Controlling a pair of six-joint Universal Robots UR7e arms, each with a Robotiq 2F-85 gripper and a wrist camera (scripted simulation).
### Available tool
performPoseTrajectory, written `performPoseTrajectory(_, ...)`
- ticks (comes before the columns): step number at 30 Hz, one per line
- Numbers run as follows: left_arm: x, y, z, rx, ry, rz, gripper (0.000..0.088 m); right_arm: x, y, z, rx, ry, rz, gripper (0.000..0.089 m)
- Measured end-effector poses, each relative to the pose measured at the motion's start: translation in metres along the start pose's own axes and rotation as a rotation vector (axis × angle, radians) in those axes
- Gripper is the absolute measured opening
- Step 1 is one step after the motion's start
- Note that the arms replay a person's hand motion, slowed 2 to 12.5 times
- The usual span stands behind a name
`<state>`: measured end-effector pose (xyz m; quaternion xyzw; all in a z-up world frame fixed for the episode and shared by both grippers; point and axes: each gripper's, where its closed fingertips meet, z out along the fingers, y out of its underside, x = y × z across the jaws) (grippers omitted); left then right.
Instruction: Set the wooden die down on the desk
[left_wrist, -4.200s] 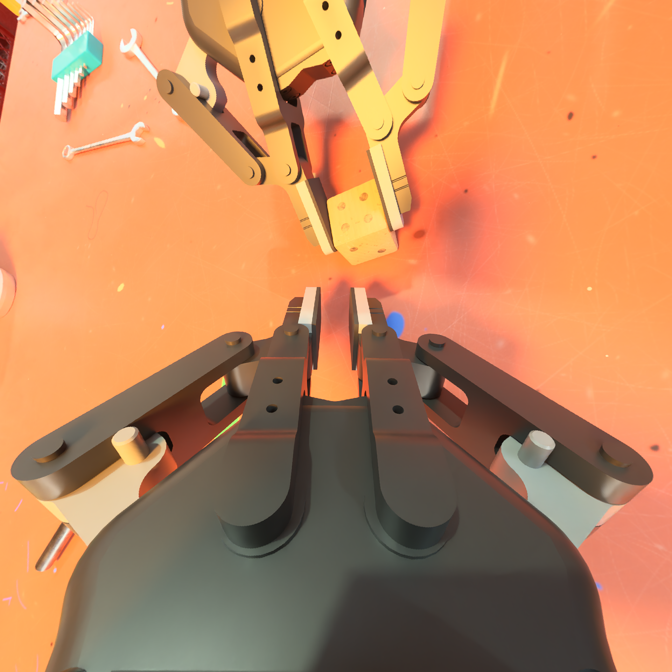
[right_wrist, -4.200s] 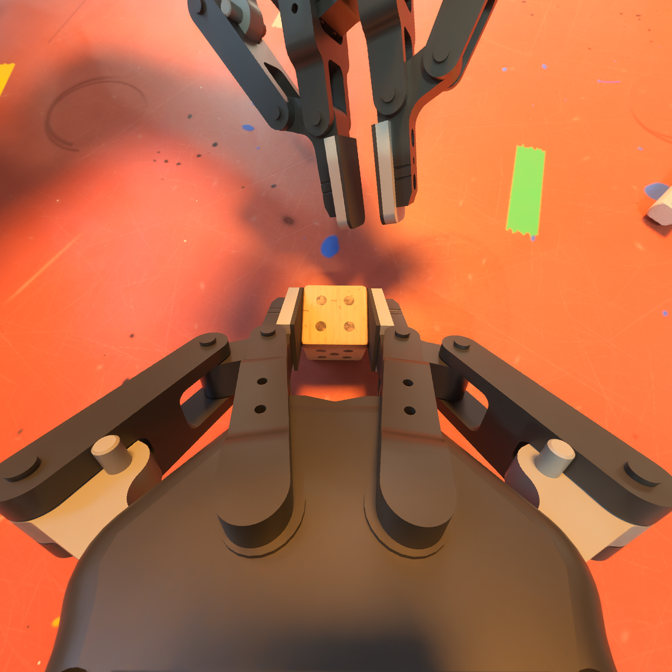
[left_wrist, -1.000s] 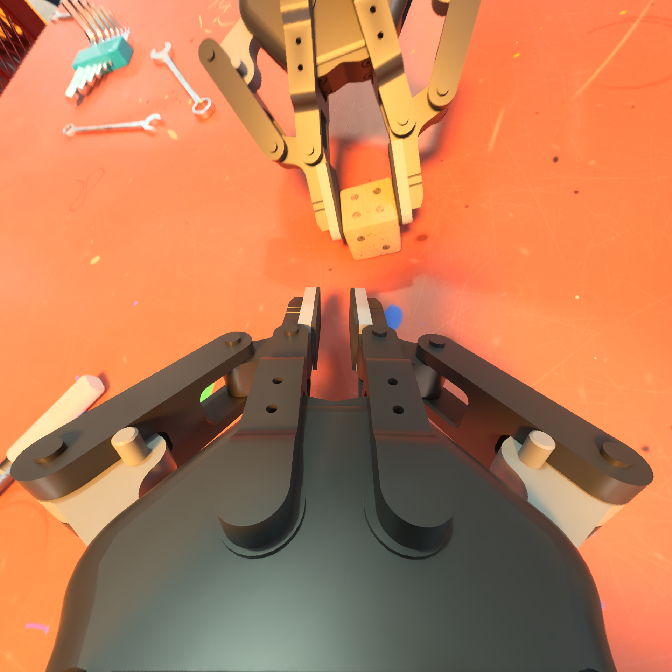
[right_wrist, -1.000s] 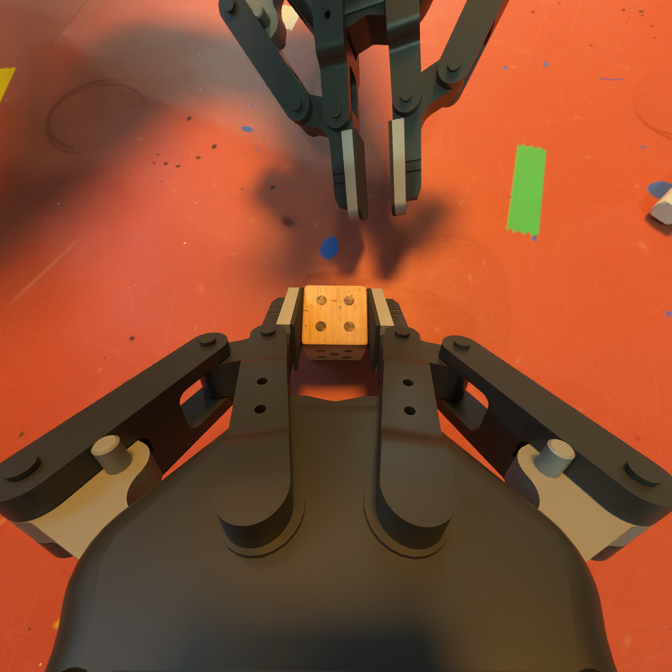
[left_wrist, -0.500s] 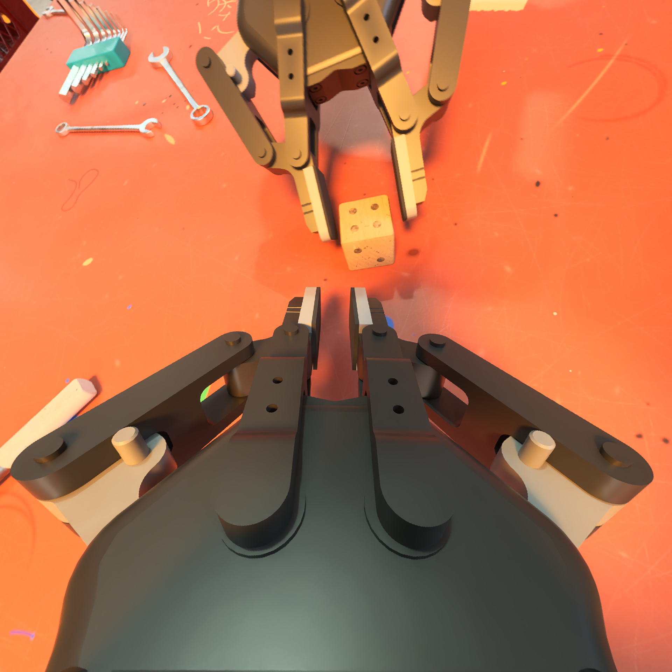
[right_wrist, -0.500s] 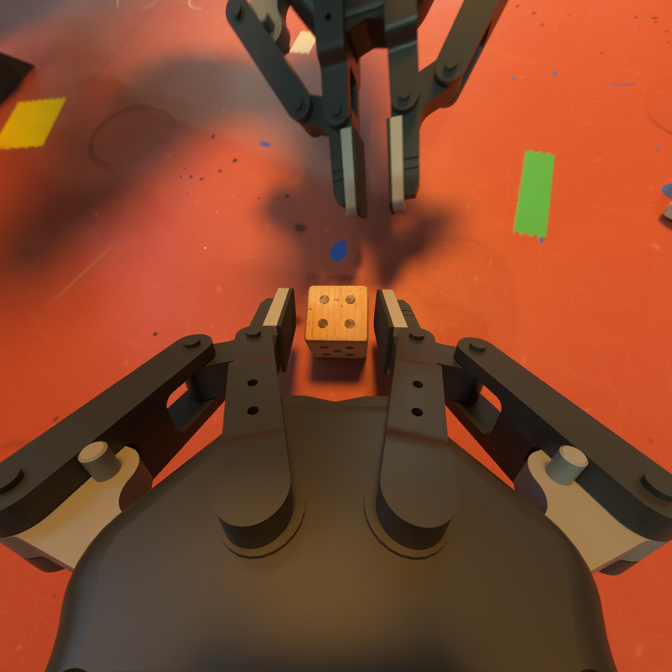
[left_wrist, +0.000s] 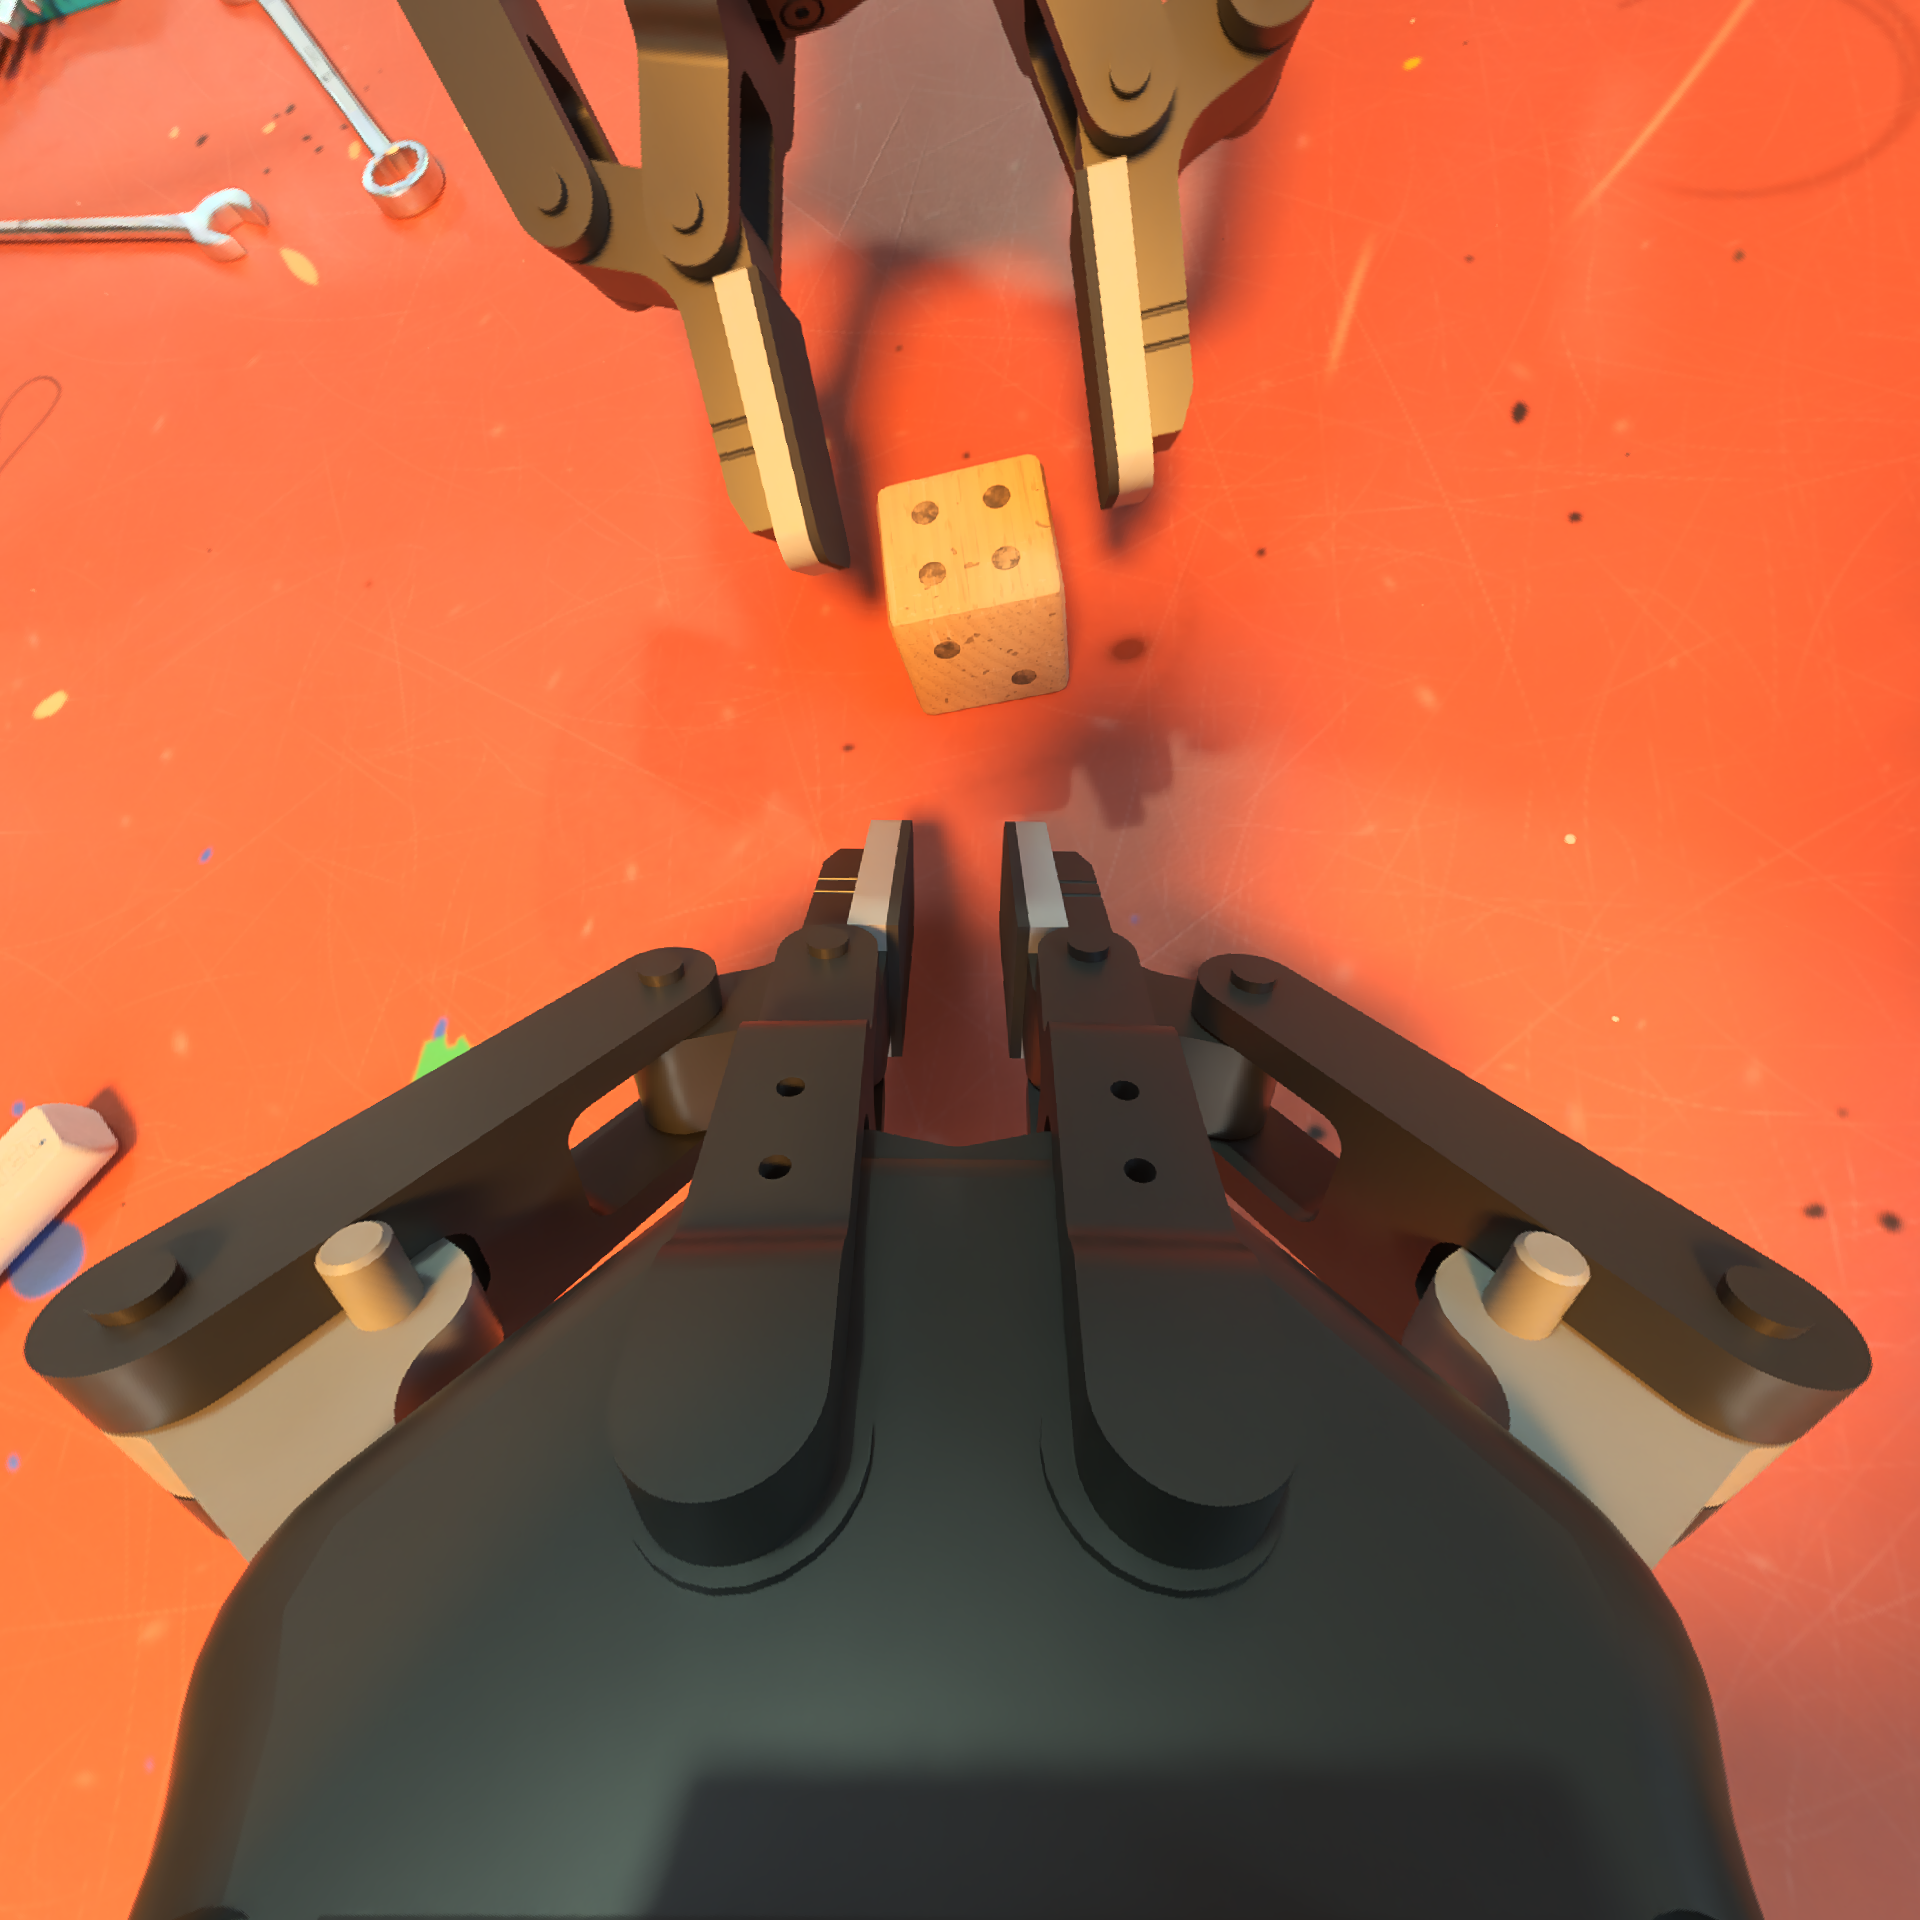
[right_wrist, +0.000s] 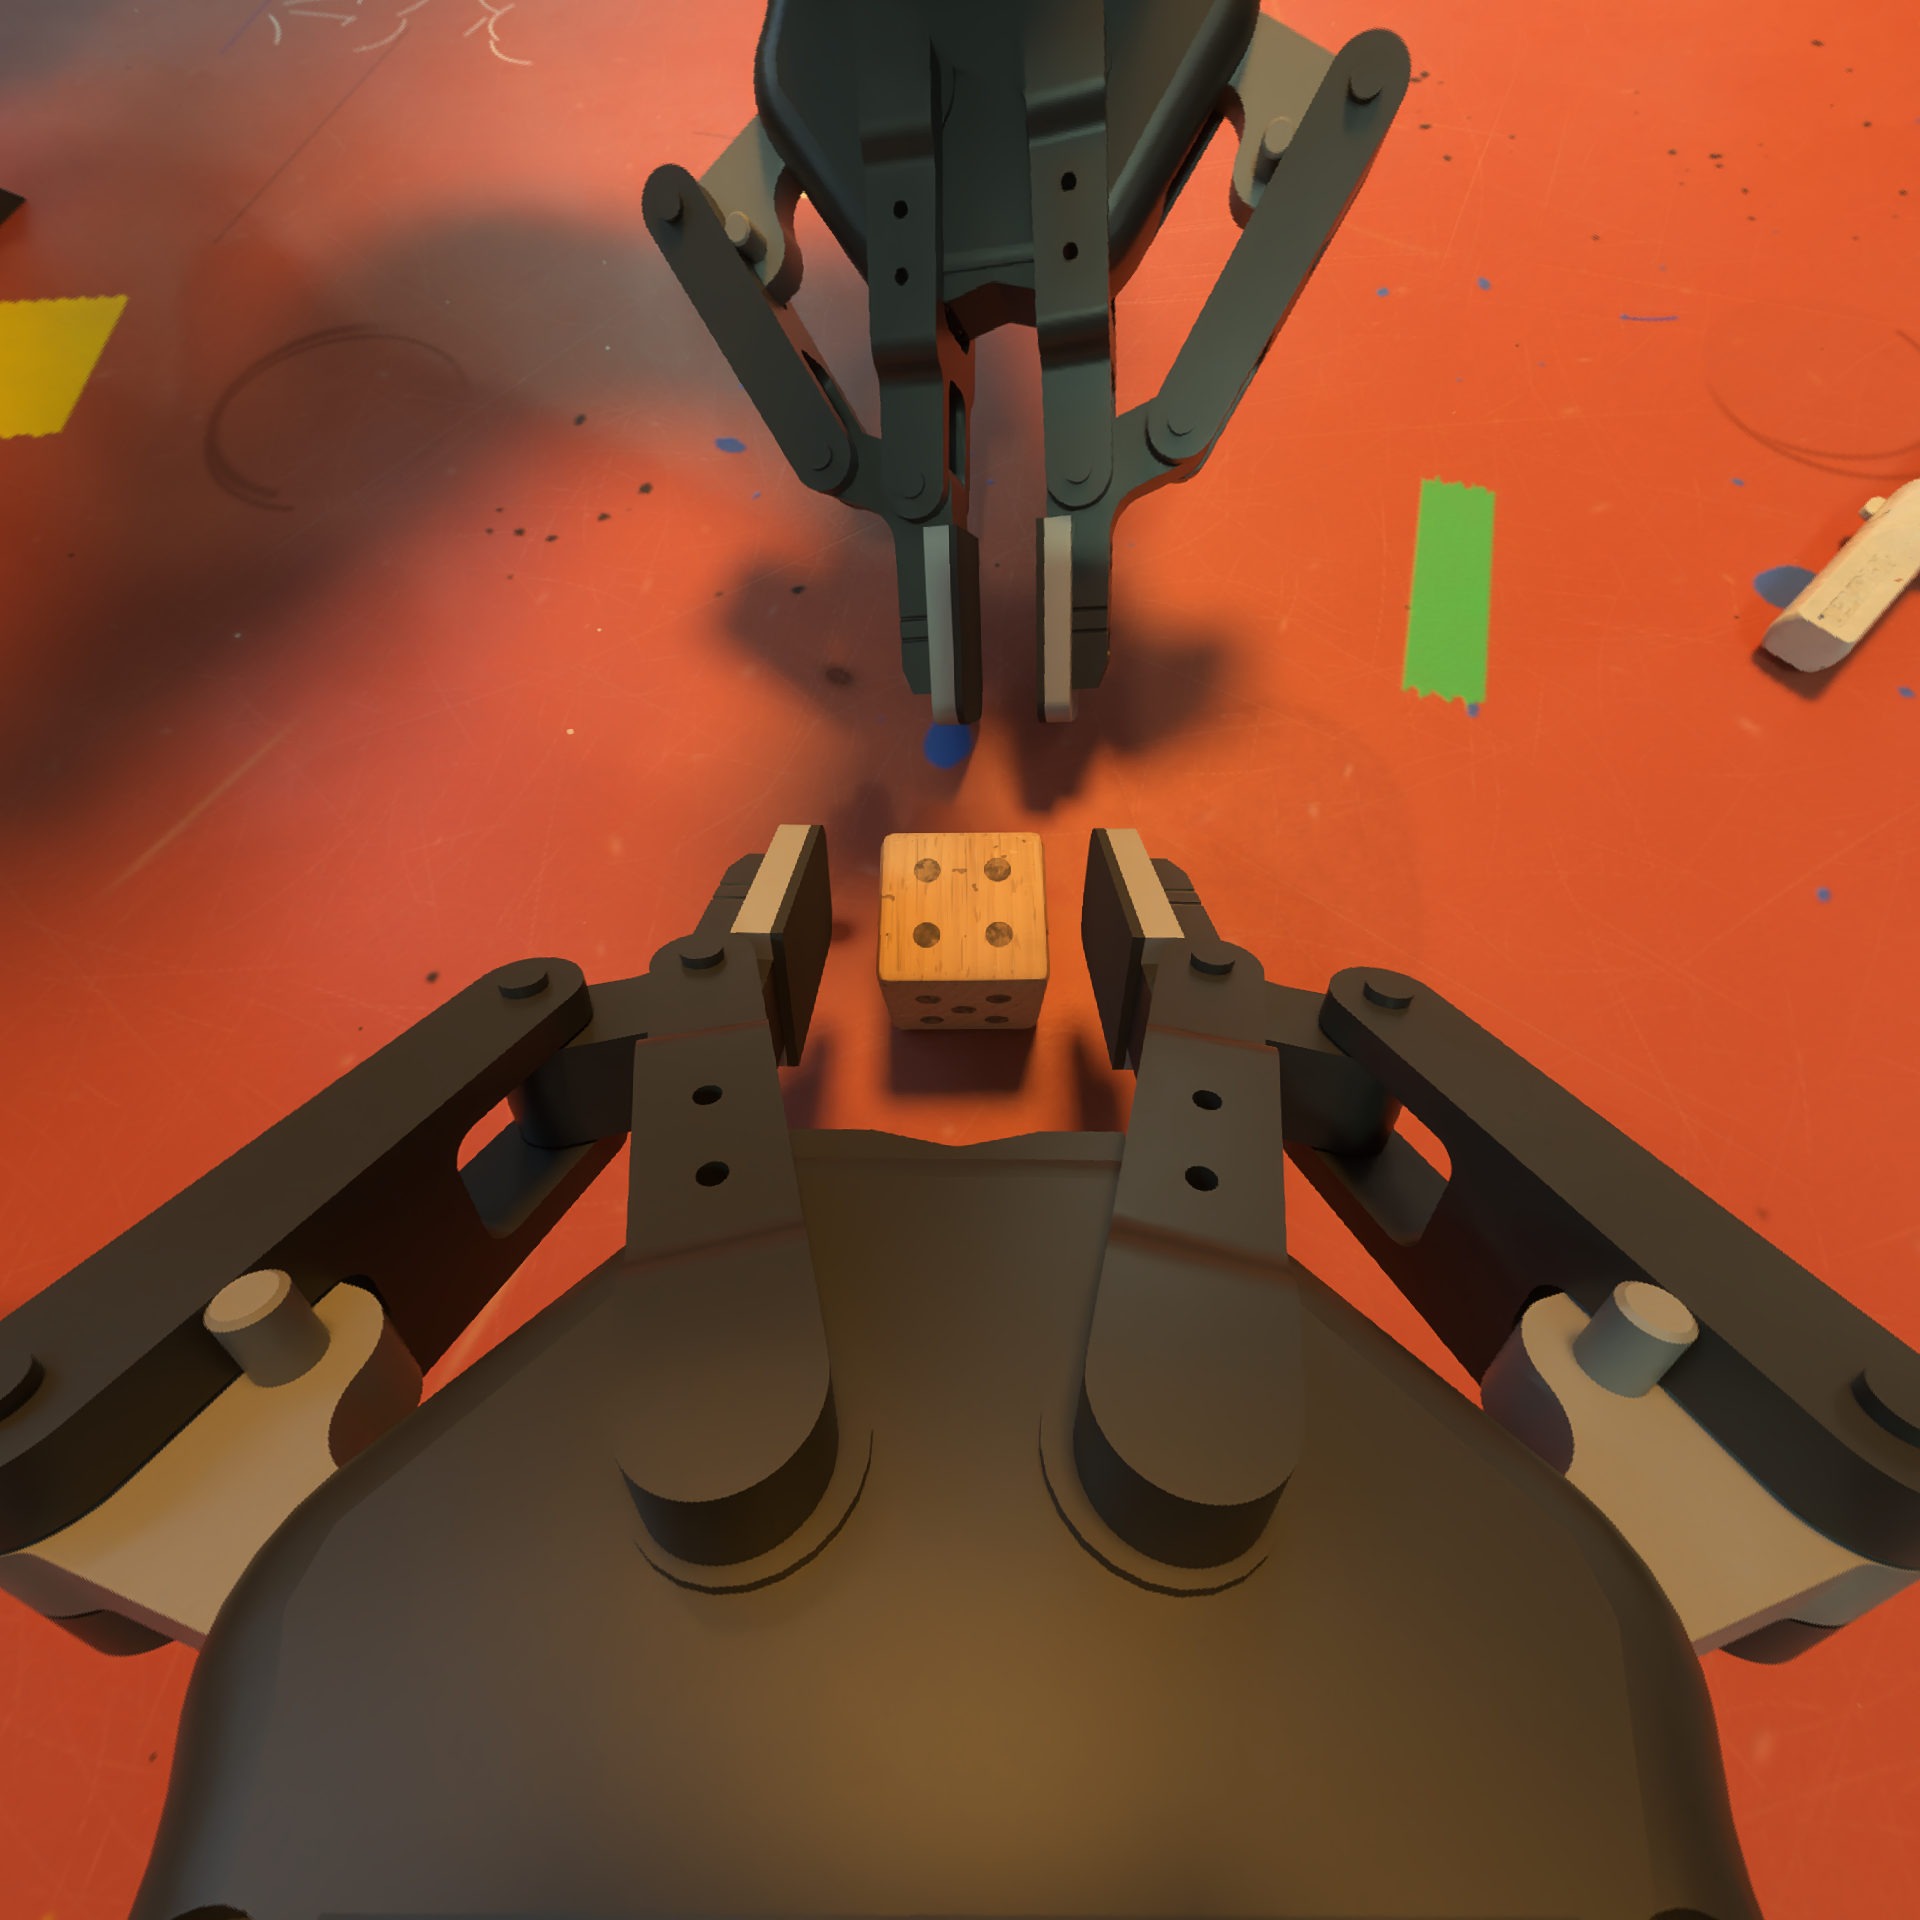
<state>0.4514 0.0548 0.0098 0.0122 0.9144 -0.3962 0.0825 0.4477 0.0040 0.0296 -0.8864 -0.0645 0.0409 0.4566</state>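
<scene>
From the right wrist view, the right pincer (right_wrist: 958, 935) stands wide; the wooden die (right_wrist: 961, 925) rests free on the orange surface (right_wrist: 416, 831) between its fingers. At twelve o'clock, the left pincer (right_wrist: 1000, 712) is narrow, holding nothing.

An orange-red bench (right_wrist: 1558, 935) fills both views, its surface scratched and flecked with dark specks and small paint spots. Broad soft shadows lie across its far left in the right wrist view, while warm light brightens the right side in the left wrist view. A faint ring mark (right_wrist: 312, 416) shows within the shadowed area.
</scene>
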Motion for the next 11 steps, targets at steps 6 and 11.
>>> performPoseTrajectory(6, -0.002, 0.001, -0.003, 0.003, -0.051, 0.019, 0.0246, 0.000, 0.002, 0.007, -0.009, 0.002, 0.001, 0.0429)
performPoseTrajectory(11, 0.000, 0.002, -0.012, -0.022, -0.145, 0.076, 0.0286, 0.000, 0.005, 0.008, -0.024, 0.009, -0.016, 0.0407)
